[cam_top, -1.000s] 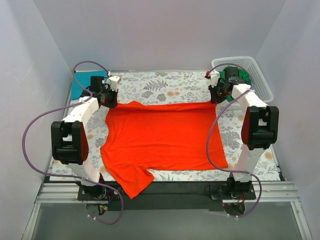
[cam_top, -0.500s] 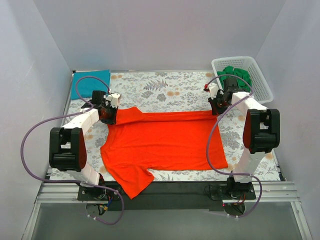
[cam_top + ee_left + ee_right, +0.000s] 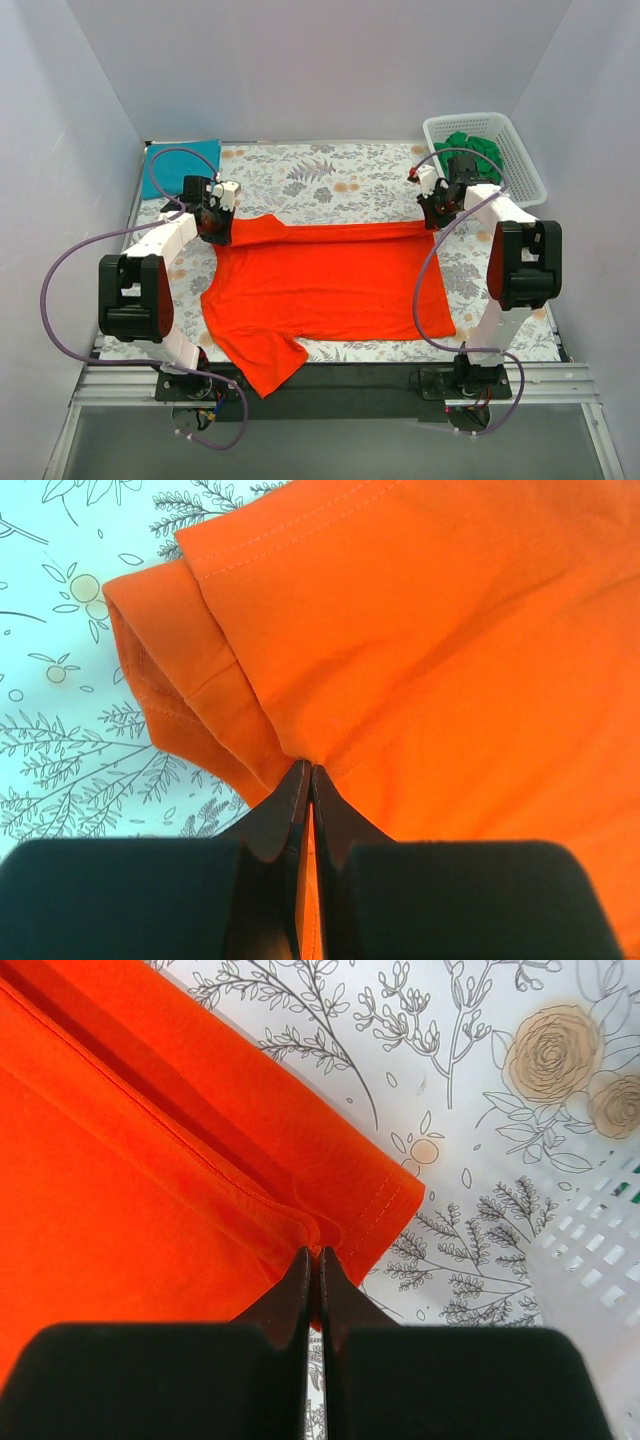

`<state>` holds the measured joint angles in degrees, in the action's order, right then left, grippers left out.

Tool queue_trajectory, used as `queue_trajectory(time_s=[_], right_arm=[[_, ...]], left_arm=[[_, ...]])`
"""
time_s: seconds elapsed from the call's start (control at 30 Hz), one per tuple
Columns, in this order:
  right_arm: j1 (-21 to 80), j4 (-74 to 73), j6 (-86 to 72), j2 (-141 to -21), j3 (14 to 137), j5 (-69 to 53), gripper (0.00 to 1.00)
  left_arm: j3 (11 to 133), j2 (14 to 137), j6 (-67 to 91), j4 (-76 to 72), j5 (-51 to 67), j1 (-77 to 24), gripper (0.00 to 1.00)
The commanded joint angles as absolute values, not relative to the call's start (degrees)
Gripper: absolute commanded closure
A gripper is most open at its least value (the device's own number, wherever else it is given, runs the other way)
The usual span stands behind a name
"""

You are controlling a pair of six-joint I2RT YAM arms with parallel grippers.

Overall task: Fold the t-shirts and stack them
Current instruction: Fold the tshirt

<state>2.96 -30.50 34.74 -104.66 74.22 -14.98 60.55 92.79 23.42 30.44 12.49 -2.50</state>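
Note:
An orange t-shirt (image 3: pixel 325 285) lies spread on the floral table, one sleeve hanging over the near edge. My left gripper (image 3: pixel 217 222) is shut on its far left edge, pinching the cloth by a folded sleeve (image 3: pixel 165 695). My right gripper (image 3: pixel 432 213) is shut on its far right corner (image 3: pixel 395 1205). A thin strip along the far edge is folded over. A folded teal t-shirt (image 3: pixel 180 166) lies at the far left. Green t-shirts (image 3: pixel 472 150) sit in the white basket (image 3: pixel 520 165).
The white basket stands at the far right corner, close behind my right gripper, and its mesh wall shows in the right wrist view (image 3: pixel 590 1280). White walls enclose the table on three sides. Purple cables (image 3: pixel 60 270) loop beside each arm.
Both grippers pulled the shirt's far edge toward the near side, from the far end of the table, folding a strip of it over. In the last half second they hardly moved.

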Motion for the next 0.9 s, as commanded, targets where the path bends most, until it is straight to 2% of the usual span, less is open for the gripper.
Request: queue_trajectory(time_s=[0.0,0.37,0.57,0.87], right_arm=[[2.37,-31.38,35.77,-100.20,75.50,-14.94,0.99],[2.29,-30.85,36.74,-99.40,68.91,-15.29,0.99],[2.37,-29.00,36.56,-103.09,69.61,-13.80,0.99],[2.37,-29.27,36.12,-101.96,72.16,-13.80,0.99]], left_arm=[[62.14,87.89,23.12,32.87,11.60,-2.29,1.00],[58.36,89.82,22.76,31.55,10.90,-2.29,1.00],[57.22,91.14,24.70,31.73,12.30,-2.29,1.00],[58.88,89.91,25.40,33.66,11.60,-2.29,1.00]])
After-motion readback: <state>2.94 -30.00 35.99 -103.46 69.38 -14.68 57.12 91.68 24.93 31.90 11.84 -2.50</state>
